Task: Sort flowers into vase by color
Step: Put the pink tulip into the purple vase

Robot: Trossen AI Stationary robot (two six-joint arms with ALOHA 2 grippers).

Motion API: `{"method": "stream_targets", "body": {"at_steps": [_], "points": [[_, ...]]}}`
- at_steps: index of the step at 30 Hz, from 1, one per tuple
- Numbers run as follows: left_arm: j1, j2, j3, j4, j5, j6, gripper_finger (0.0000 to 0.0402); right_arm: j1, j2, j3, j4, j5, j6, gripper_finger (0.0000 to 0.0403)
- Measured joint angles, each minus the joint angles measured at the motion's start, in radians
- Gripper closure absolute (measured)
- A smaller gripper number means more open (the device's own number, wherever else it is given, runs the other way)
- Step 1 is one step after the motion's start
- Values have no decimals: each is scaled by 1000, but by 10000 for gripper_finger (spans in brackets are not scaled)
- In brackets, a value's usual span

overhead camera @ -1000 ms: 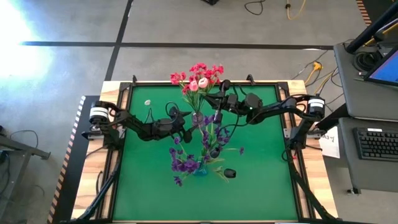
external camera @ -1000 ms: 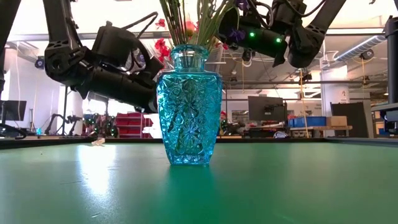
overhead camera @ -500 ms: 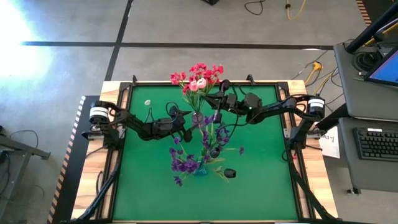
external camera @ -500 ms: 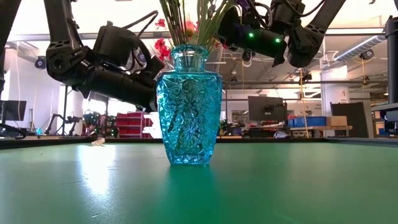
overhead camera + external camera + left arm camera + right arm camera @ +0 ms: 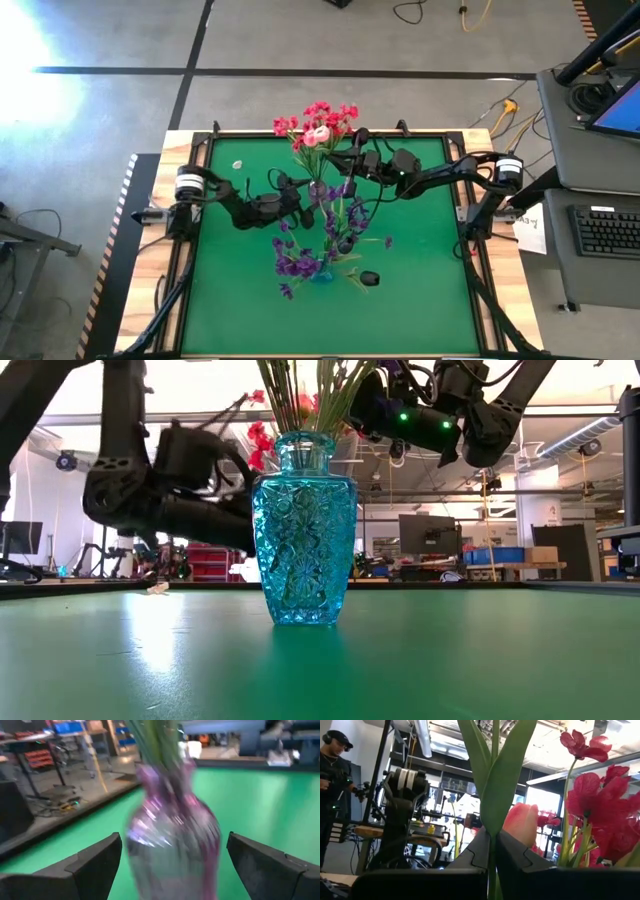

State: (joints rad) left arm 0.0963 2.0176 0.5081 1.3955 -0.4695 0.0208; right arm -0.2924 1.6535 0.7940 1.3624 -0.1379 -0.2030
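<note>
Left gripper (image 5: 296, 203): on the left of the green table mat (image 5: 420, 290), jaws spread wide and holding nothing, reaching right toward the far vase; in its wrist view the clear glass vase (image 5: 172, 840) sits between the two dark fingers (image 5: 95, 860), not touched as far as I can tell.

Far vase: near mid-table toward the far edge, upright; it carries the red clustered blooms (image 5: 330, 118) and a pale pink tulip bud (image 5: 322, 133), which fan out over the far edge of the mat.

Near vase: the blue cut-glass vase (image 5: 303, 530) stands upright in the near half of the mat, with sprays of small purple blooms (image 5: 298, 262) spilling around it.

Right gripper (image 5: 345, 160): just right of the far vase's bouquet, jaws pinched together on the thin green stem (image 5: 492, 865) of a tulip; a broad green leaf (image 5: 497, 775) rises straight above the fingers and a pink bud (image 5: 521, 824) shows just beside it.

Held flower, axis: long axis about upright, bloom end up, stem end down and hidden below the fingers.

Small dark object (image 5: 369, 277): is held up off the mat, right of the blue vase; I cannot tell what it is.

Step in hand: judged as seating the tulip among the red and pink flowers, with the left arm ready to steady that vase.

Next move: probably lowering the stem into the neck, keeping it vertical, then releasing; whether the stem tip is already inside the neck cannot be seen.
</note>
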Motion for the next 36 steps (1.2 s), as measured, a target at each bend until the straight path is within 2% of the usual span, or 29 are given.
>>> {"method": "stream_targets", "body": {"at_steps": [9,24,36], "points": [[-1,95,47,53,7,-8,61,0,0,9,4,-24,9,390],[0,98,41,37,8,-21,149,0,2,34,-84,-19,-46,390],[-1,98,40,34,-1,-21,156,0,1,34,-169,-17,-17,390]]}}
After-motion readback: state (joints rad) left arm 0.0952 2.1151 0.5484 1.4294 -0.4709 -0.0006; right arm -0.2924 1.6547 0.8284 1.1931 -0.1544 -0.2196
